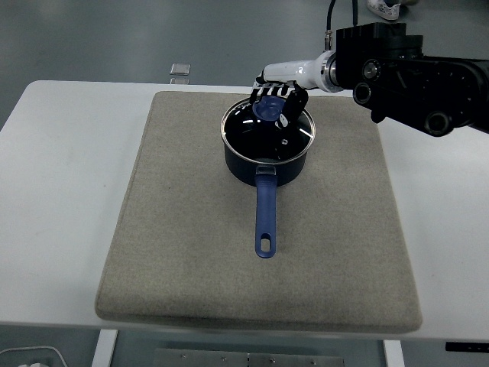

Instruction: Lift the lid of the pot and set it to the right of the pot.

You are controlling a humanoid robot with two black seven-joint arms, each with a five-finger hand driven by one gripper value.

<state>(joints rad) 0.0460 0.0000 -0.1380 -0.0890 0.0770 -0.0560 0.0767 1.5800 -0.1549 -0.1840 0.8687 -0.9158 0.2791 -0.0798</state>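
Barely started: lid point(268, 131) on the pot point(267, 156) at the mat's point(191, 252) far middle, right hand point(276, 98) curled around the knob point(267, 108), lifting and placing right all left.

One high head view, robot's side, facing forward and down, most of the white table point(69, 191) visible

Counter point(69, 191): white, rounded corners.
Mat point(183, 275): grey-beige, covers most of the counter.
Floor point(114, 38): grey-green, smooth.
Floor plate point(180, 69): small, pale, beyond the counter's far edge.
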